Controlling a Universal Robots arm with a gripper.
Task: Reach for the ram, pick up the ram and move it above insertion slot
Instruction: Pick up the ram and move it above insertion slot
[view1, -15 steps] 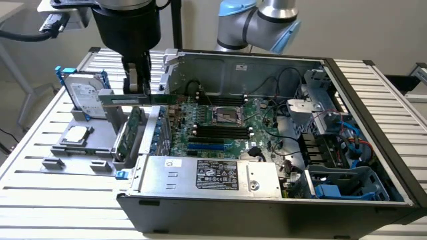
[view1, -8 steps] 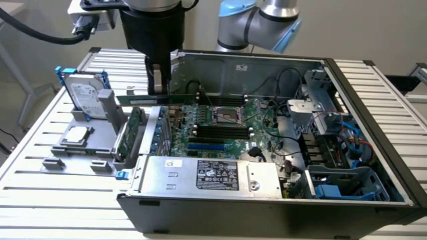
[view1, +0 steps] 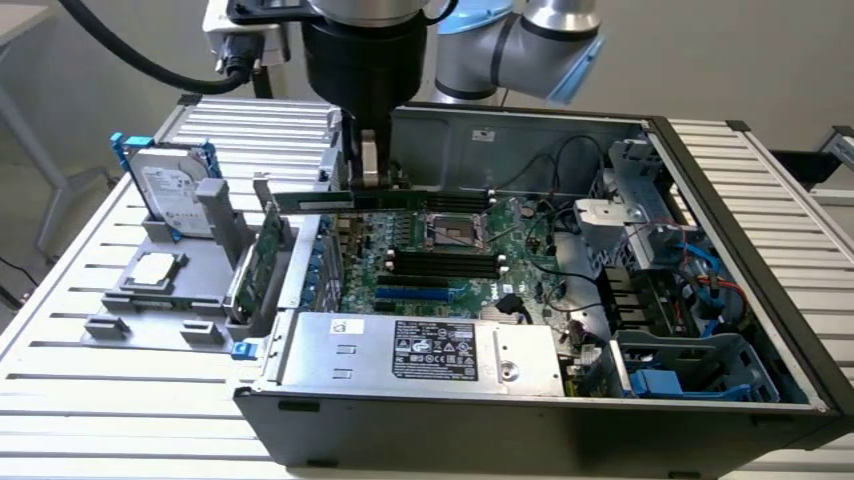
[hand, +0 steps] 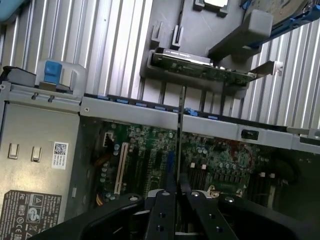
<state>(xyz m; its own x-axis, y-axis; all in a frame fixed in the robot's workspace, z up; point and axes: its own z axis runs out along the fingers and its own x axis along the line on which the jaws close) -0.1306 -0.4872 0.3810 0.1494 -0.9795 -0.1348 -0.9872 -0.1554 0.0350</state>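
Green ram (view1: 400, 201) — black end effector (view1: 370, 178) — ribbed silver table (view1: 80, 300)

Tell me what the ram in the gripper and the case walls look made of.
The ram: apparently green circuit board, matte, with dark chips along it, held edge-on in the gripper.
The case walls: likely sheet metal, bare grey with a dull sheen and punched holes.

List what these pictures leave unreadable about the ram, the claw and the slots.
- Exterior view: where the claw clamps the ram is covered by its fingers.
- Exterior view: whether the ram sits exactly over an insertion slot cannot be judged.
- Wrist view: the ram appears edge-on, so its chips are hidden.
- Exterior view: the power supply label is too small.
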